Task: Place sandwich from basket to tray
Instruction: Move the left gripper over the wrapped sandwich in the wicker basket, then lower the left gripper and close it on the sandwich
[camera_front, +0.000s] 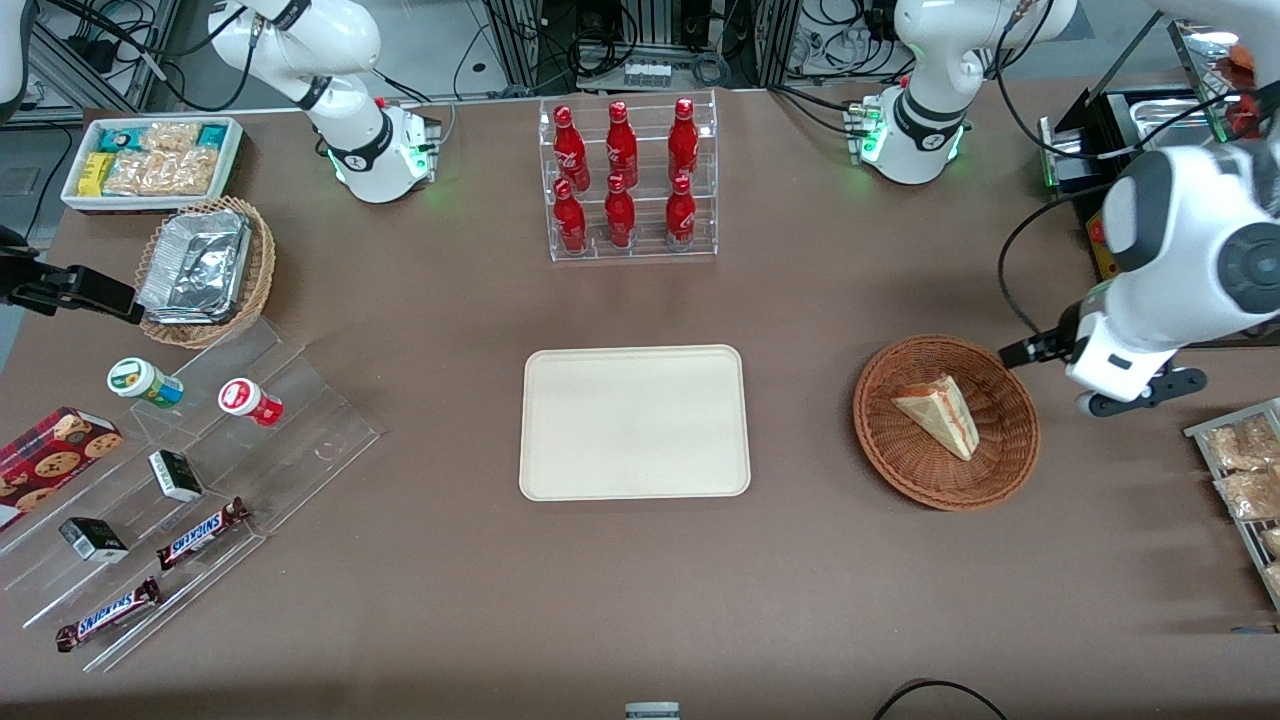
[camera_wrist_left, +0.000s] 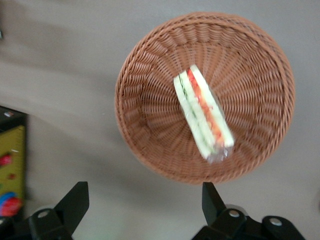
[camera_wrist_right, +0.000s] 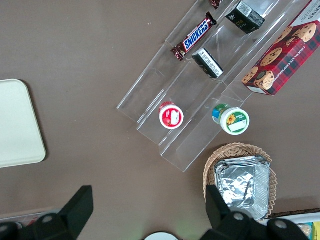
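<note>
The sandwich (camera_front: 940, 412) is a pale bread wedge with red and green filling. It lies in the round reddish-brown wicker basket (camera_front: 900, 445) toward the working arm's end of the table. The cream-white tray (camera_front: 634, 421) lies flat at the table's middle, with nothing on it. My left gripper (camera_front: 1110, 385) hovers above the table just outside the basket's rim, toward the working arm's end. In the left wrist view the gripper (camera_wrist_left: 145, 205) is open and empty, its fingers (camera_wrist_left: 75, 200) wide apart over bare table beside the basket (camera_wrist_left: 145, 130). The sandwich (camera_wrist_left: 202, 117) shows its filling edge.
A clear rack of red bottles (camera_front: 630, 180) stands farther from the camera than the tray. A wire rack of snack packets (camera_front: 1245, 480) sits at the working arm's end. Acrylic steps with snacks (camera_front: 180, 480), a lighter foil-tray basket (camera_front: 205, 270) and a white bin (camera_front: 150, 160) lie toward the parked arm's end.
</note>
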